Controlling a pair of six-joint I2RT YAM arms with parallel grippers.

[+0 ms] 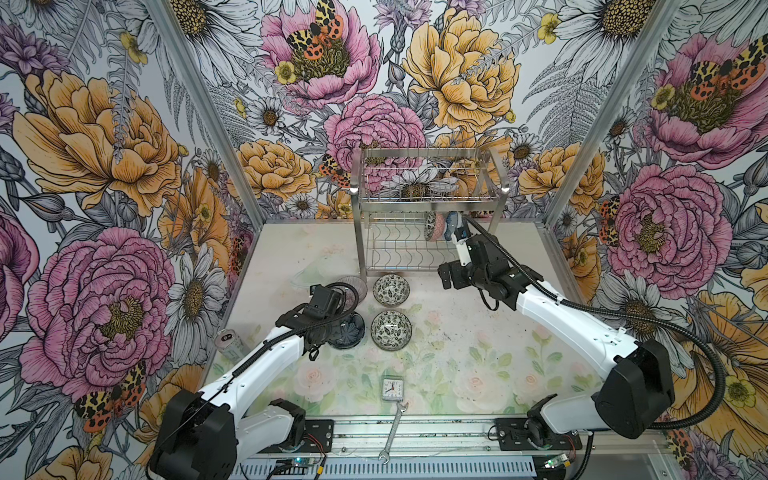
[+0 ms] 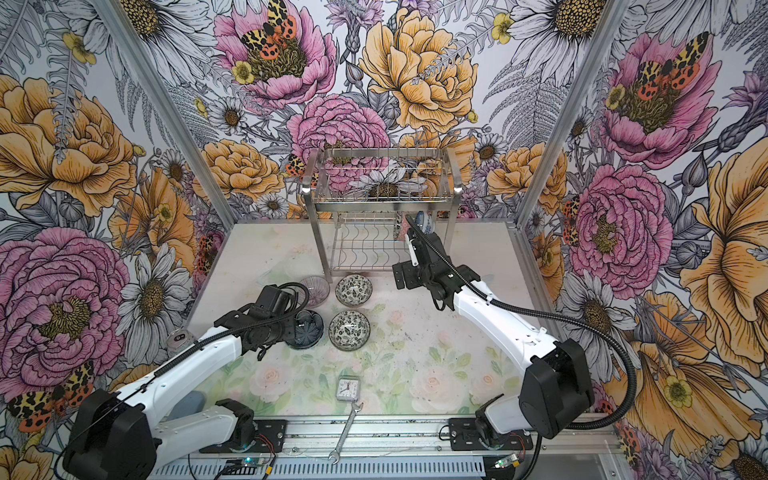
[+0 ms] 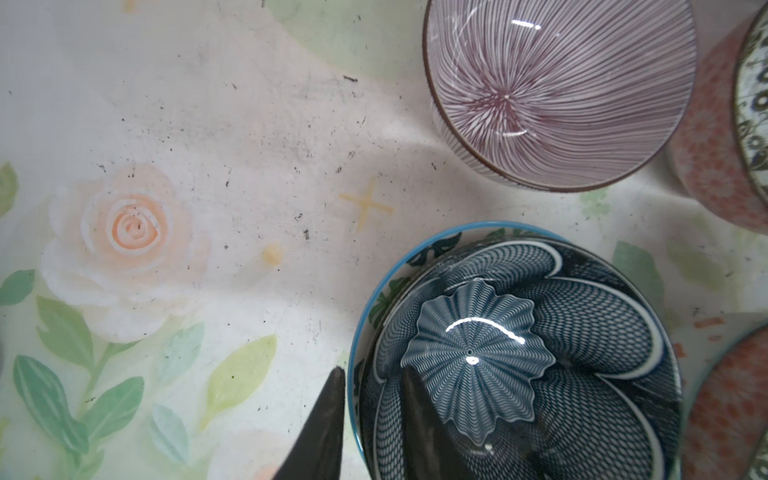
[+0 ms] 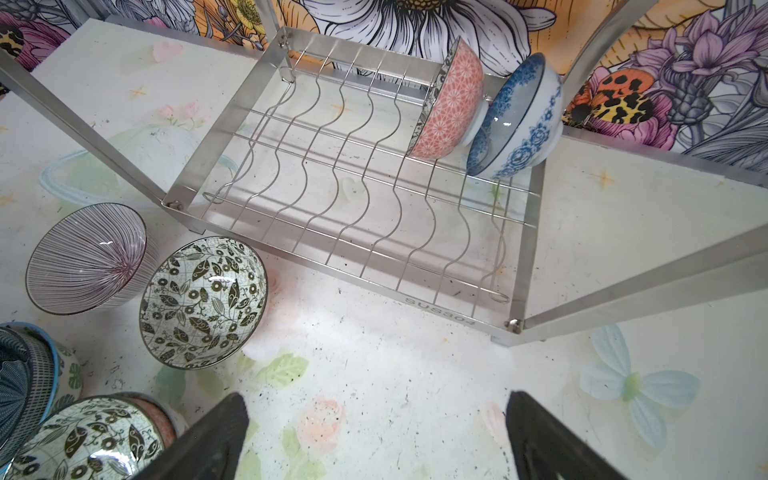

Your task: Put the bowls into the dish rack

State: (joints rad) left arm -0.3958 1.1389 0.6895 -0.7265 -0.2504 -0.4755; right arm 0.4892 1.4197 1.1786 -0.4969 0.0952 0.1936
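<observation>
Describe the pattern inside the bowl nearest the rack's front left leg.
Purple-lined bowl: fine lines radiating from its centre; best in left wrist view.

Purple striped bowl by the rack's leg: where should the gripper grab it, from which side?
Probably the rim of the purple striped bowl, from above, one finger inside, one outside: it stands upright, mouth up. Pick the rim side away from the floral bowl close beside it.

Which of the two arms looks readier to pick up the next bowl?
Left. The left gripper straddles the rim of the dark blue bowl, one finger inside, one outside. The right gripper hangs open and empty by the dish rack.
</observation>
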